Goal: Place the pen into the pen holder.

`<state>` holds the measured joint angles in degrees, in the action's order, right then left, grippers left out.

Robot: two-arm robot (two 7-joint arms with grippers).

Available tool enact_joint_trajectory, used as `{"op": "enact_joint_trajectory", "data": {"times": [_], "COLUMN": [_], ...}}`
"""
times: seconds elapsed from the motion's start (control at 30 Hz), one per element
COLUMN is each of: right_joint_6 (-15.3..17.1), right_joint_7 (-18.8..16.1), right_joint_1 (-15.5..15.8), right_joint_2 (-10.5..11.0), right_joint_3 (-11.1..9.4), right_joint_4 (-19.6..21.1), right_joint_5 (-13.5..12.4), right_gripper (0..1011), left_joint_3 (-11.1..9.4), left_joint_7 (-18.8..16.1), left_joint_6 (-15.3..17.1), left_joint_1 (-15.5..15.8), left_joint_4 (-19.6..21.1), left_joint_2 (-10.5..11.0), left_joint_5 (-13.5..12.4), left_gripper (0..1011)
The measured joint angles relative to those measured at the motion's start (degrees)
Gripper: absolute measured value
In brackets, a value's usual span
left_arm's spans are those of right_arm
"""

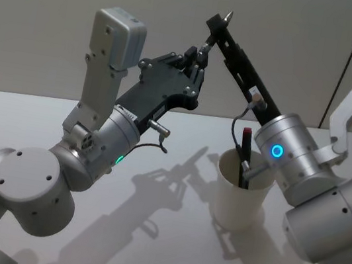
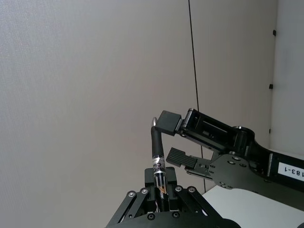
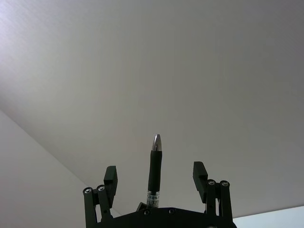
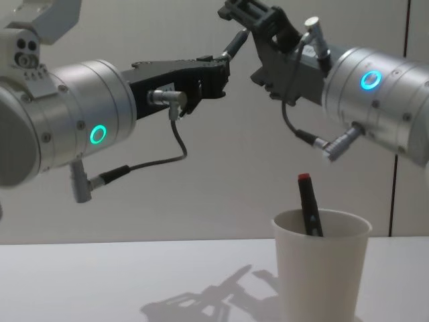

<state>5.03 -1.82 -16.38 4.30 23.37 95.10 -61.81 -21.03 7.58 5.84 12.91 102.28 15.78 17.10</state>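
High above the table my left gripper point(image 1: 200, 55) point(image 4: 218, 67) is shut on the lower end of a black pen point(image 2: 156, 147) point(image 4: 234, 45) with a silver tip. The pen points up and away into my right gripper point(image 1: 214, 25) point(image 3: 155, 173), which is open. Its two fingers point(image 3: 110, 176) stand apart on either side of the pen's shaft, clear of it. The pen holder point(image 1: 241, 196) point(image 4: 320, 268), a white paper cup, stands on the table below the right arm. Inside it leans another dark pen with a red cap point(image 4: 308, 204).
The white table point(image 1: 166, 237) runs up to a plain grey wall. The right arm's forearm and cable point(image 1: 239, 132) hang just above the cup's rim. The left arm's elbow point(image 1: 32, 196) fills the near left.
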Motion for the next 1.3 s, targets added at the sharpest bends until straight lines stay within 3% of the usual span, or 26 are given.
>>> {"op": "enact_joint_trajectory", "data": {"times": [0.63, 1.3], "right_joint_6": [-0.68, 0.99], "right_joint_7": [-0.47, -0.3], "right_joint_1": [-1.43, -2.52], "right_joint_2": [-1.64, -2.24], "right_joint_3": [0.69, 0.83], "right_joint_4": [-3.53, -3.42], "right_joint_5": [-0.7, -2.54], "right_gripper": [1001, 1001], "left_joint_3": [0.0, 0.0], "left_joint_7": [0.0, 0.0], "left_joint_6": [-0.01, -0.01], "left_joint_1": [0.0, 0.0], "left_joint_4": [0.0, 0.0], "left_joint_2": [0.0, 0.0], "left_joint_5": [0.0, 0.0], "left_gripper": [141, 141]}}
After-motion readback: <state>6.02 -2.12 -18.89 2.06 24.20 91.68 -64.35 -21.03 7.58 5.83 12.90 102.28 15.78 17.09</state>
